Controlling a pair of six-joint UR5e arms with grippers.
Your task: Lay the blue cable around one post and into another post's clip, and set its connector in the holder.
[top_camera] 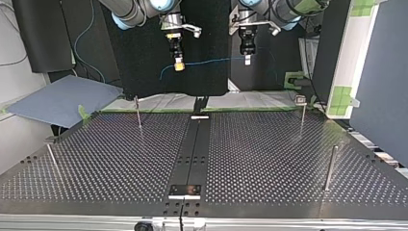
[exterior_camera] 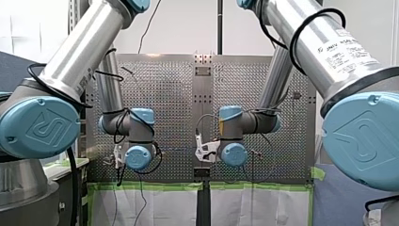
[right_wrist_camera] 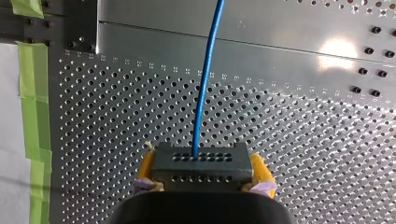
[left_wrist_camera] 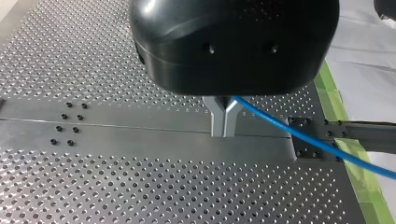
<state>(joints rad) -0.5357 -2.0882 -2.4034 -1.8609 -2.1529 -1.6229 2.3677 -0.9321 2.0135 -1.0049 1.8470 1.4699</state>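
Holding blue cable (left_wrist_camera: 299, 135) tight in left gripper (left_wrist_camera: 225, 132), connector (right_wrist_camera: 201, 169) squeezed in right gripper (right_wrist_camera: 201, 159), with posts (top_camera: 138, 113) bare, nothing placed yet.

Front view: looks from behind and above, out over the perforated table (exterior_camera: 160, 94). Top view: faces back from across it, low. Wrist views: close above it, sharing its centre strip (left_wrist_camera: 140, 135).

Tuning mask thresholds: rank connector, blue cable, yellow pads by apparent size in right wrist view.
Largest: the connector. Then the blue cable and yellow pads: similar visible area, so unranked.
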